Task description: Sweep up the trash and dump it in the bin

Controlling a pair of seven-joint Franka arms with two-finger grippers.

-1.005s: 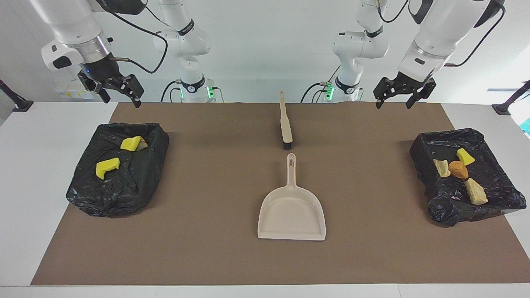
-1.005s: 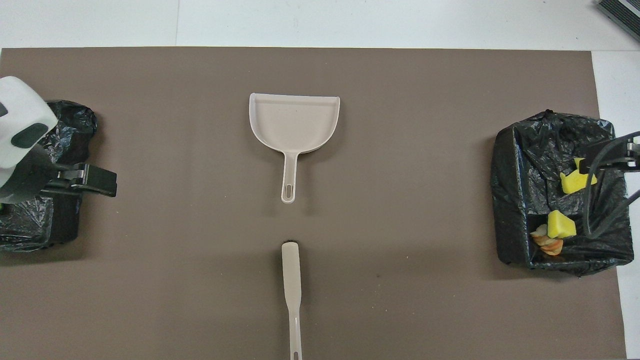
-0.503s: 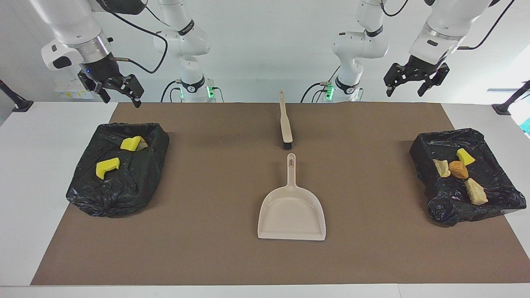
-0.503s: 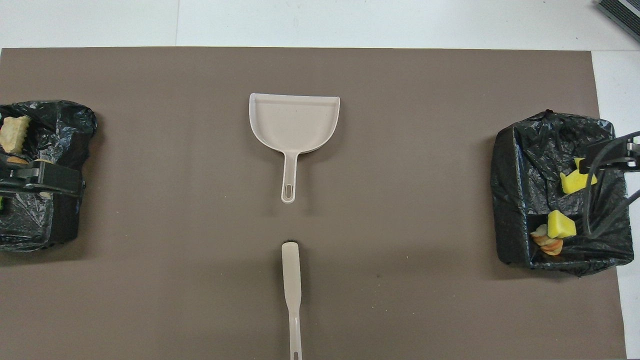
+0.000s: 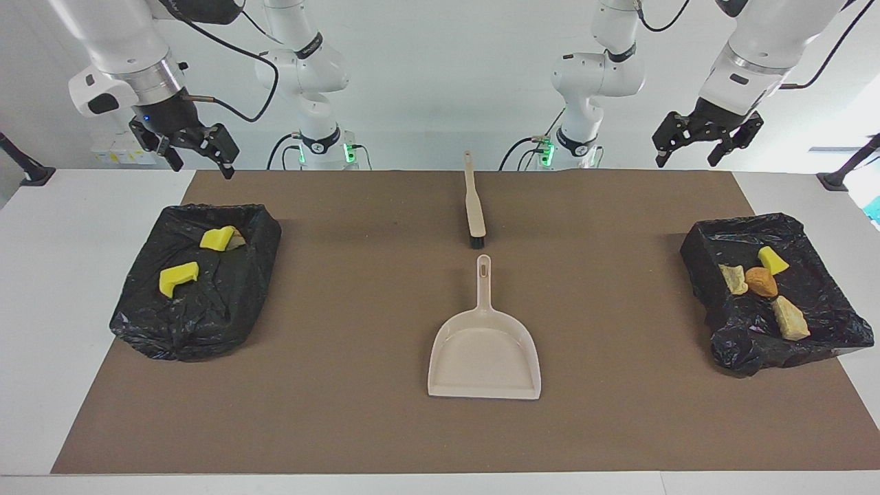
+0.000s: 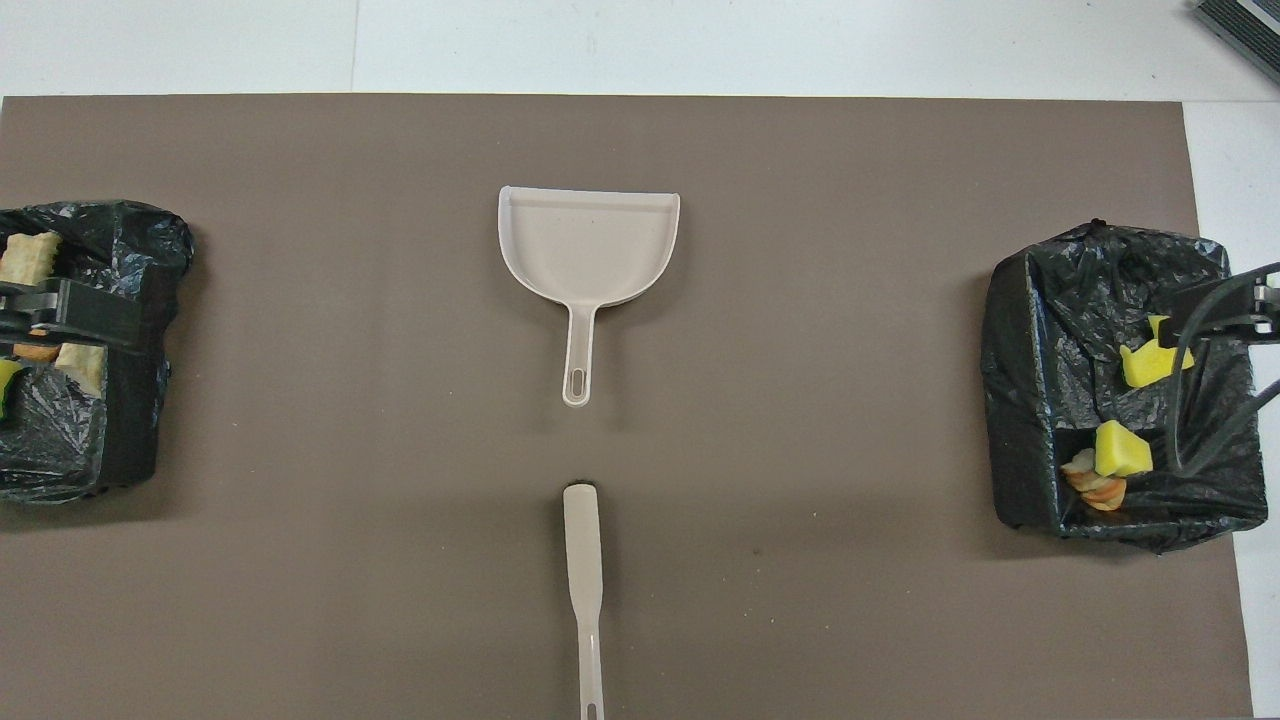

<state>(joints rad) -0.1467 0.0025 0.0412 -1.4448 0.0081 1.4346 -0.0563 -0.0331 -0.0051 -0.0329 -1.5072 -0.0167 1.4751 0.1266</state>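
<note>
Both grippers hang in the air with fingers spread, holding nothing — the left gripper (image 5: 708,141) up over the table's edge at its own end, the right gripper (image 5: 196,151) likewise at the other end. The trash (image 5: 762,282) lies in two black-lined bins (image 5: 206,309). On the brown mat (image 5: 344,344) the dustpan (image 5: 485,350) and brush (image 5: 474,206) lie mid-table, untouched.

Open mat (image 5: 330,309) lies between the bins (image 5: 199,278), obstructed only by brush (image 5: 474,213) and dustpan (image 5: 485,344) mid-table.
</note>
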